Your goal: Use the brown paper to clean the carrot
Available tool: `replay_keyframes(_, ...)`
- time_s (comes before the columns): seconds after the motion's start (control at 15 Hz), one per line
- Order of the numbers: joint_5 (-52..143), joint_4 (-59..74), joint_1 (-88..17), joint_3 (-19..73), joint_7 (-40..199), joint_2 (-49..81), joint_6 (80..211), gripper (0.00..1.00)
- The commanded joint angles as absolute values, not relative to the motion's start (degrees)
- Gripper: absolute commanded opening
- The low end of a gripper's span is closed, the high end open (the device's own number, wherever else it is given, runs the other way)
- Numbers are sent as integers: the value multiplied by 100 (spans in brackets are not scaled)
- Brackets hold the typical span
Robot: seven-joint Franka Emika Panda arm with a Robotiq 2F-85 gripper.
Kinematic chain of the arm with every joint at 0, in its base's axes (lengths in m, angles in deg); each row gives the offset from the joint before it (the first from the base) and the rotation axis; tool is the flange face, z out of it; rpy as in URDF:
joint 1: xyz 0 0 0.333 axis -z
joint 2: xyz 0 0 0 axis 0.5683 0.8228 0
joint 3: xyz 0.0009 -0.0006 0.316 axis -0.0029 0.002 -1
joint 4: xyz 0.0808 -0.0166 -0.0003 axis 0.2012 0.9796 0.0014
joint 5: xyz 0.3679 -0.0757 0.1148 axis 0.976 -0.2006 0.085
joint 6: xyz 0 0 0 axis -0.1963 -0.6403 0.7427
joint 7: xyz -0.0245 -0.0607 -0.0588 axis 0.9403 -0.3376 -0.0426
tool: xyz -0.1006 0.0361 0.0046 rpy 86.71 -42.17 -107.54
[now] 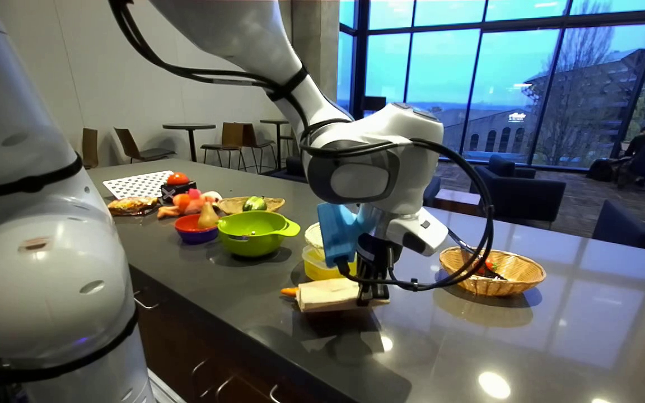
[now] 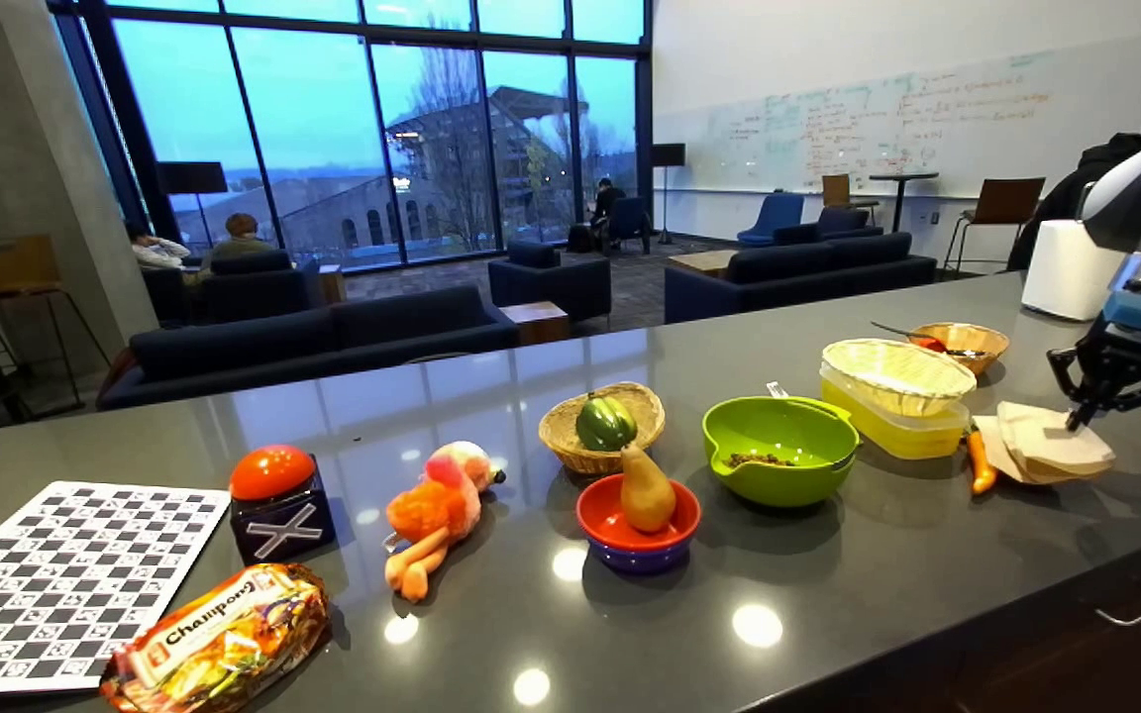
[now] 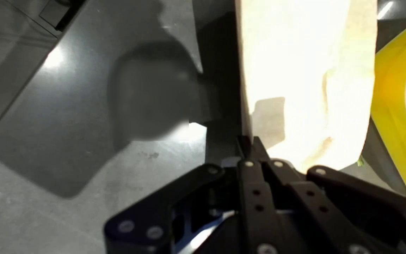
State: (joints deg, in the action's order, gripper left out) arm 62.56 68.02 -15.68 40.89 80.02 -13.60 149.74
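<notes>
On the dark counter (image 2: 878,574), near the yellow plastic tub (image 2: 897,426), brown paper napkin (image 2: 1046,446) is in the Robotiq gripper (image 3: 250,144): fingers (image 3: 254,180) clenched on one edge, tips nearly meeting w/ what looks like thin paper btwn. Carrot (image 2: 980,463) lies on the counter beside the napkin's opposite side, green top by the tub's corner; can't tell if paper & carrot touch. Gripping away from it makes sense: leaves the free part of the napkin to drag over the carrot, prob keeps hard tips off it. Napkin looks at least part-lifted, can't confirm it's fully clear. Folded layers should act as a stiffer pad, so less flop; single-edge pinch may let it pivot tho. Carrot's loose, nothing visible pinning it, so could roll when rubbed; tub might double as a stop. My read: finishing up, wipe prob already done. Next prob = open fingers, leave napkin beside carrot.
</notes>
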Motion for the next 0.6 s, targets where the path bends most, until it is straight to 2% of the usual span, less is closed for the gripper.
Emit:
replay_keyframes(0.0, 6228, 6464, -1519, 4195, 7927, -1077, 14841, 0)
replay_keyframes(0.53, 6562, 5919, -1567, 4322, 8081, -295, 14775, 0)
